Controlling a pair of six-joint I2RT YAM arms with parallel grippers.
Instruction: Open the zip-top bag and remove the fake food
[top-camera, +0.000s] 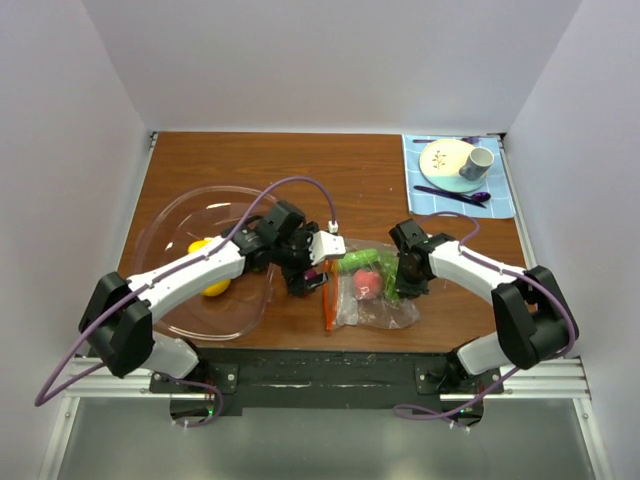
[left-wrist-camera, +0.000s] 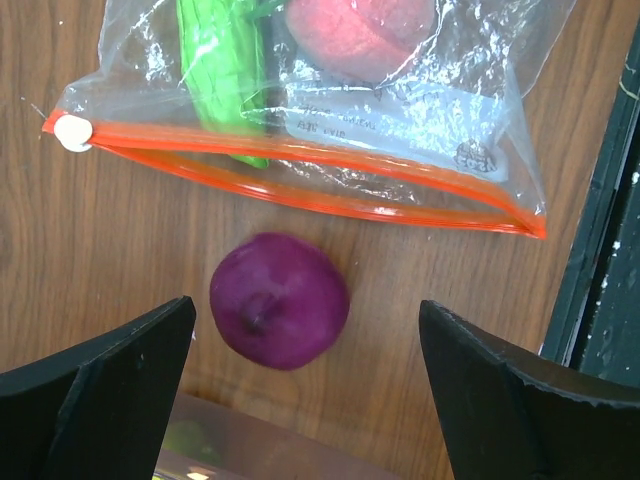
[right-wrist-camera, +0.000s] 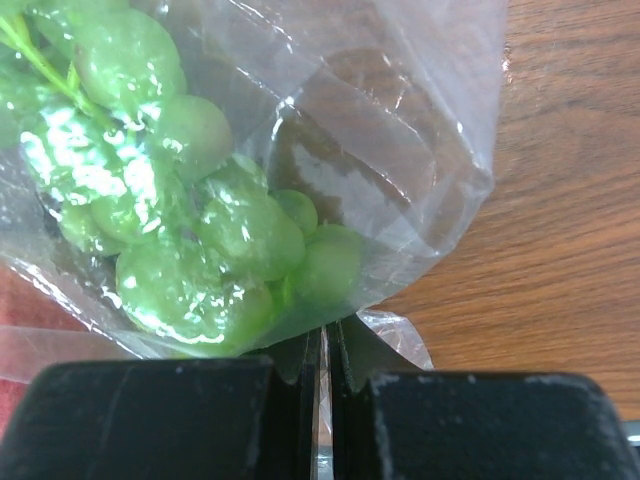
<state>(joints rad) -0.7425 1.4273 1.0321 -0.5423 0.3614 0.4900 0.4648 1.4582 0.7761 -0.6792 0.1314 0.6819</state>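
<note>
The bag (top-camera: 385, 310) lies flat mid-desk, just in front of the arms. Its orange zip strip (left-wrist-camera: 300, 175) is parted and the mouth faces the left hand (top-camera: 303, 278). Inside I count one red fruit (left-wrist-camera: 360, 35), one bunch of green grapes (right-wrist-camera: 200, 240) and one long green piece (left-wrist-camera: 220, 70) poking toward the opening. One purple fruit (left-wrist-camera: 280, 300) sits out on the desk (left-wrist-camera: 100, 250), just beside the zip and right under the left hand, whose jaws are spread wide and hold nothing. The right hand (right-wrist-camera: 322, 345) is pinched tight on the bag's edge opposite the zip, pinning it. So we're mid-emptying, I'd say. Next call: close squarely on that purple fruit, or reach into the mouth for the green piece without dragging the bag. Two lemons (top-camera: 200, 247) rest in the one clear bowl (top-camera: 160, 225) at left.
</note>
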